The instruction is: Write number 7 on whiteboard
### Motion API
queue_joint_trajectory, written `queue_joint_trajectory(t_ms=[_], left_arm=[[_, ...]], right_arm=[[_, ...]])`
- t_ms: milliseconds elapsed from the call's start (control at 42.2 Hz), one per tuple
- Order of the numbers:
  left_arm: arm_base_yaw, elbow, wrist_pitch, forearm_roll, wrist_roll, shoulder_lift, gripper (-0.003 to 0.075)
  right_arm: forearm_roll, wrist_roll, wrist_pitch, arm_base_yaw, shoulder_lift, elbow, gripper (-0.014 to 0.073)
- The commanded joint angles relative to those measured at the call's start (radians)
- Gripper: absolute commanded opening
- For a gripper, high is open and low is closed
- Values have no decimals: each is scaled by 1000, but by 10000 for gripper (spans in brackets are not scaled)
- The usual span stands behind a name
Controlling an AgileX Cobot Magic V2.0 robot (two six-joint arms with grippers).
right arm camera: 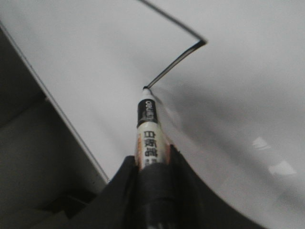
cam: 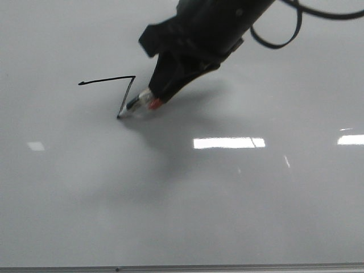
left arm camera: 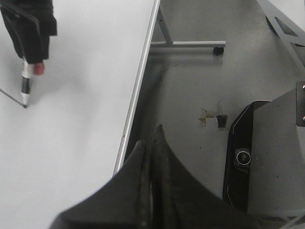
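Observation:
The whiteboard (cam: 182, 199) fills the front view, pale and glossy. On it runs the number 7 (cam: 108, 79), a thin black line with a top stroke and a slanted downstroke (right arm camera: 174, 62). My right gripper (cam: 153, 96) is shut on a white marker (cam: 139, 105) with a black tip end and an orange band. The marker's tip (right arm camera: 144, 88) touches the board at the lower end of the downstroke. In the left wrist view the marker (left arm camera: 25, 86) and the whiteboard (left arm camera: 76, 95) show at a distance. My left gripper (left arm camera: 150, 143) is shut and empty, beside the board's edge, over the floor.
A thin metal edge strip (cam: 182, 267) borders the board's near side and shows as an edge strip (left arm camera: 138, 86) in the left wrist view. Bright light reflections (cam: 227, 142) lie on the board. A metal stand foot (left arm camera: 190, 44) and a dark robot base (left arm camera: 267, 152) stand on the grey floor.

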Motion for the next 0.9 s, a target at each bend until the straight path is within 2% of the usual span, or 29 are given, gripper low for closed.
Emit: queue_joint_trajectory(t_ms=[0, 119, 190, 308, 403, 474, 593, 640, 688, 711, 782, 830, 877], left_arm=[[-7, -31, -49, -20, -10, 4, -20], [-7, -31, -49, -20, -10, 4, -20], [-7, -31, -49, -20, -10, 4, -20], [-7, -31, -51, -33, -10, 4, -20], [-7, -31, -102, -65, -10, 4, -20], [-7, -31, -153, -63, -10, 11, -20], [-7, -31, -164, -61, -10, 59, 5], [-7, -31, -164, -61, -10, 92, 66], [-7, -31, -178, -61, -10, 134, 192], [-7, -31, -196, -61, -10, 155, 283], [-7, -31, -261, -61, -10, 212, 462], [-7, -31, -280, -61, -10, 239, 503], [-7, -31, -280, -61, -8, 267, 489]], right_arm=[[-25, 8, -80, 23, 16, -19, -59], [-25, 8, -83, 46, 46, -19, -59], [-25, 8, -29, 52, 12, -19, -59], [-25, -42, 157, 84, -138, -19, -59], [-25, -101, 289, 133, -256, -23, -59], [-25, -124, 321, 171, -328, -23, -59], [-25, -130, 335, 224, -402, -23, -59], [-25, -130, 345, 243, -426, -23, -59], [-25, -130, 364, 269, -443, -23, -59], [-25, -130, 374, 284, -449, -23, -59], [-24, -130, 389, 312, -452, -23, -59], [-24, -130, 386, 328, -452, -23, -59], [-22, -130, 374, 340, -452, -23, -59]])
